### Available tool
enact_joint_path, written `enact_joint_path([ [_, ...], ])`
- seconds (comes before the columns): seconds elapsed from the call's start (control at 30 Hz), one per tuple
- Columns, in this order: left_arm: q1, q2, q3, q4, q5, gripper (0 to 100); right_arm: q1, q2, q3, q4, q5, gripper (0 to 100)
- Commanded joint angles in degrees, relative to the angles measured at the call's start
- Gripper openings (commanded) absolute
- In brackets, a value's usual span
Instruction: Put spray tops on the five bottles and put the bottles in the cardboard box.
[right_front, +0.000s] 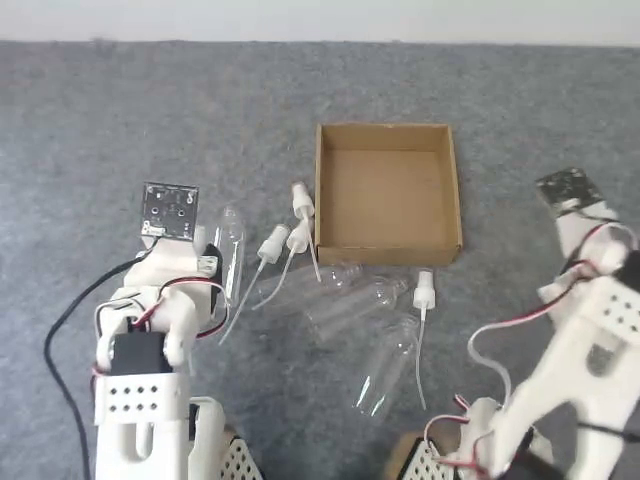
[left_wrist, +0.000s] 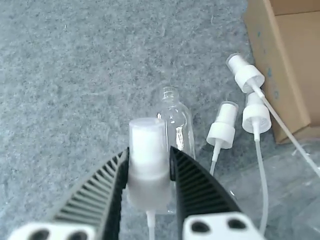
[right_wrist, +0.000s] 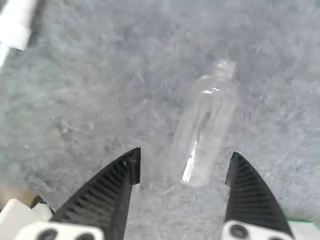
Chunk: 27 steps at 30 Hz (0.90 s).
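Note:
My left gripper (left_wrist: 148, 152) is shut on a white spray top (left_wrist: 147, 165), its thin tube hanging below. Just beyond it a clear bottle (left_wrist: 175, 117) lies on the carpet with its open neck pointing away. In the high view this gripper (right_front: 212, 268) sits beside that bottle (right_front: 230, 240), left of the cardboard box (right_front: 388, 250). Three loose spray tops (right_front: 298, 238) lie between them, and another spray top (right_front: 424, 290) lies below the box. My right gripper (right_wrist: 185, 155) is open above a clear bottle (right_wrist: 205, 125) lying on its side.
Three more clear bottles (right_front: 355, 300) lie close together below the box on the grey carpet. The box (left_wrist: 285, 60) is open at the top with nothing inside. The right arm (right_front: 590, 310) stands at the right edge, and a black cable (right_front: 70, 310) trails left of the left arm.

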Motion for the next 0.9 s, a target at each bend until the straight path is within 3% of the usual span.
enact_joint_path([
  [0.0, -0.1, -1.5, -0.1, -1.3, -0.3, 2, 4.0, 10.3, -6.9, -1.4, 3.6, 23.8],
  [0.13, -0.1, -1.5, -0.1, -1.3, -0.3, 2, 6.8, 17.9, -8.1, -7.0, 4.0, 23.8],
  [0.43, -0.1, -1.5, -0.1, -1.3, -0.3, 2, 5.9, 26.9, -8.2, -16.4, 3.5, 23.8],
  [0.73, -0.1, -1.5, -0.1, -1.3, -0.3, 2, 3.1, 30.9, -8.2, -20.4, 0.3, 24.2],
  [0.87, -0.1, -1.5, -0.1, -1.3, -0.3, 2, 2.2, 32.3, -8.2, -20.4, -0.4, 29.2],
])
